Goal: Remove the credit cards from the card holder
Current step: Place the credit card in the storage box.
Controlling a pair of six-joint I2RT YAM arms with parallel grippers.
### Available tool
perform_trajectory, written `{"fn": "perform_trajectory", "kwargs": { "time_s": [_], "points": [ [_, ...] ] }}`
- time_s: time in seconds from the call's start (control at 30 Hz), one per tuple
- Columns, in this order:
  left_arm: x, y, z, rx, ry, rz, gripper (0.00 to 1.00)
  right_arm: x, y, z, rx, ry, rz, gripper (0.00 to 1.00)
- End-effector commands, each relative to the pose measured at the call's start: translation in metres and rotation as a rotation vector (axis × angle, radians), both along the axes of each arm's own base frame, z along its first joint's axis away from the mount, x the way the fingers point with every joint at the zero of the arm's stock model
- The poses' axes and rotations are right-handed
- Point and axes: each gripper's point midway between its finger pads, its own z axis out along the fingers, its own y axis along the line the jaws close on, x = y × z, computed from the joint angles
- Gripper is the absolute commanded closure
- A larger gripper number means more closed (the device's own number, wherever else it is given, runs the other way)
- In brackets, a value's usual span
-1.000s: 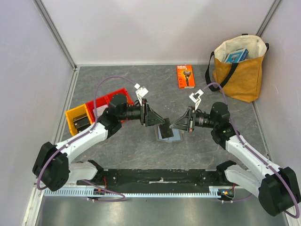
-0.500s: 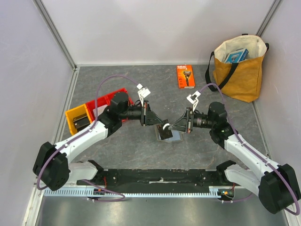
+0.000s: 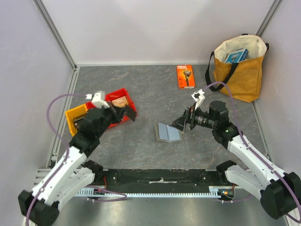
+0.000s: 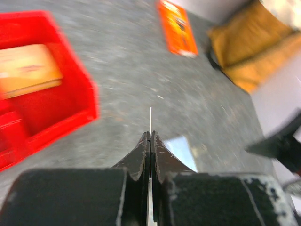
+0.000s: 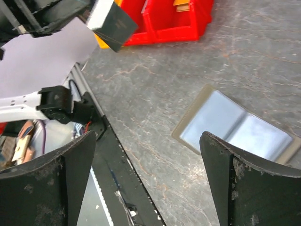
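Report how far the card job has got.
Done: one dark card is out of the holder. In hand: left claw shut on that card beside the red bin. Left: releasing it; the open card holder shows no more cards, right claw open by it.

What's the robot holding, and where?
The left end effector pinches the blackish credit card by one edge; the right end effector holds nothing.
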Motion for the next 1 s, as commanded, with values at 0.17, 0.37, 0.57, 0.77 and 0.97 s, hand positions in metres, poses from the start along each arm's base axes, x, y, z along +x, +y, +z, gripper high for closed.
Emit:
{"fn": "perform_trajectory", "kwargs": {
  "time_s": [0.17, 0.37, 0.57, 0.77, 0.97],
  "points": [
    [-0.019, 0.176, -0.010, 0.028, -0.030, 0.854, 0.98, 0.015, -0.020, -0.008, -0.160, -0.108, -0.206, 0.02],
    [-0.010, 0.211, 0.009, 0.114, -0.059, 0.963, 0.98, 0.002, -0.016, -0.013, -0.210, -0.152, -0.205, 0.02],
    [0.011, 0.250, 0.003, 0.095, -0.060, 1.029, 0.98, -0.007, -0.012, -0.009, -0.219, -0.203, -0.189, 0.02],
    [0.017, 0.301, -0.016, 0.015, -0.037, 1.061, 0.98, -0.017, -0.006, -0.008, -0.224, -0.238, -0.156, 0.02],
    [0.034, 0.315, -0.032, 0.027, -0.040, 1.019, 0.98, -0.022, -0.001, -0.010, -0.225, -0.252, -0.138, 0.02]
  ]
}}
